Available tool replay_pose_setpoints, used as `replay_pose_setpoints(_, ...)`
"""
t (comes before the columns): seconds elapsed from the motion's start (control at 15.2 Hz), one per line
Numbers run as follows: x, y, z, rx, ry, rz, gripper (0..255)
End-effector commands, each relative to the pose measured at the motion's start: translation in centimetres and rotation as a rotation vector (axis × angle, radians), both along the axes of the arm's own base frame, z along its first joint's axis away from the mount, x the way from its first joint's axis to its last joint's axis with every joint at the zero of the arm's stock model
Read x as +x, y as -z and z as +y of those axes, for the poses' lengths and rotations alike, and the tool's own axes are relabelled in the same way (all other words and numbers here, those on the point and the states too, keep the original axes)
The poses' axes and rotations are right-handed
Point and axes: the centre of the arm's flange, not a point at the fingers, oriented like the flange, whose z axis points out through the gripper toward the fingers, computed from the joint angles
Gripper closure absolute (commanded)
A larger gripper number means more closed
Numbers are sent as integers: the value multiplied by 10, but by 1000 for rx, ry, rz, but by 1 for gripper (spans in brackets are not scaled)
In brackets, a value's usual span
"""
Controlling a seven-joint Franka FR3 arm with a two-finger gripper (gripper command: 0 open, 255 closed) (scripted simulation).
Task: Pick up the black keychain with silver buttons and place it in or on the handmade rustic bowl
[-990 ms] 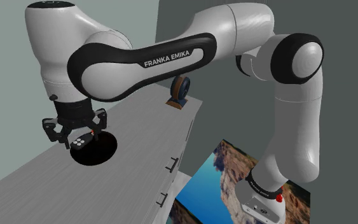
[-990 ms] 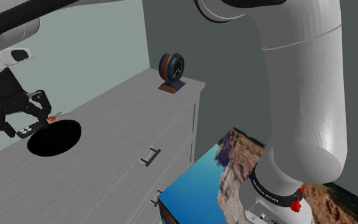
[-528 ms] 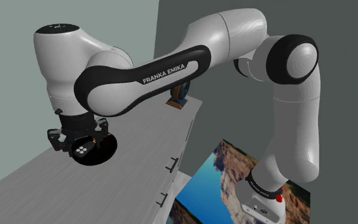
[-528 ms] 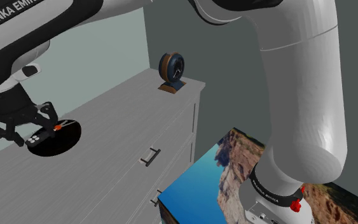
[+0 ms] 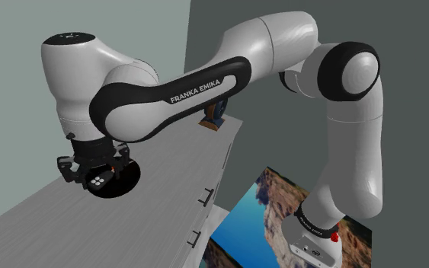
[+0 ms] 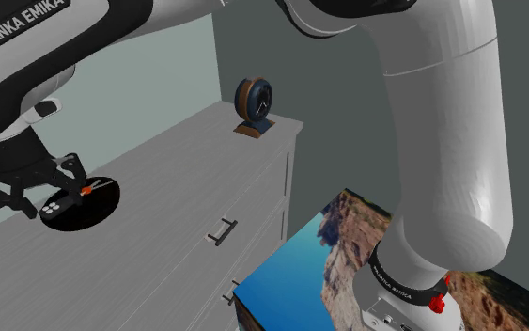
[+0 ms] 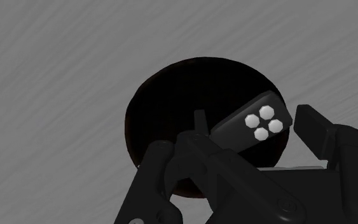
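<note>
A black keychain (image 7: 254,121) with several silver buttons is clasped between the fingers of my black gripper (image 7: 255,127), which is shut on it. It hangs tilted just above a dark round bowl (image 7: 171,102) standing on the grey dresser top (image 5: 152,160). In the shoulder view the gripper (image 5: 97,177) holds the keychain (image 5: 98,180) over the near-left part of the bowl (image 5: 126,183). In the second exterior view the gripper (image 6: 55,199) and keychain (image 6: 54,206) sit over the left rim of the bowl (image 6: 90,212).
A small round clock (image 6: 255,102) on a wooden foot stands at the dresser's far corner. Dark drawer handles (image 6: 221,231) line the dresser front. The stand box (image 6: 347,254) with a canyon picture sits beside the dresser. Walls close the back.
The gripper has come down and shifted a little toward the shoulder view's right with the keychain, ending close over the bowl. Almost no motion in the last half second.
</note>
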Motion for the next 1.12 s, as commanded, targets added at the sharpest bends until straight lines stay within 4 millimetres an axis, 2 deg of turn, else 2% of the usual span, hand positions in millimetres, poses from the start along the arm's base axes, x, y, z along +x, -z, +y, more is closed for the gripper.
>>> replay_pose_setpoints(0.0,0,0,0,0,0,0,0)
replay_pose_setpoints(0.33,0,0,0,0,0,0,0)
replay_pose_setpoints(0.59,-1,-50,0,0,0,0,0)
replay_pose_setpoints(1.06,-1,-50,0,0,0,0,0)
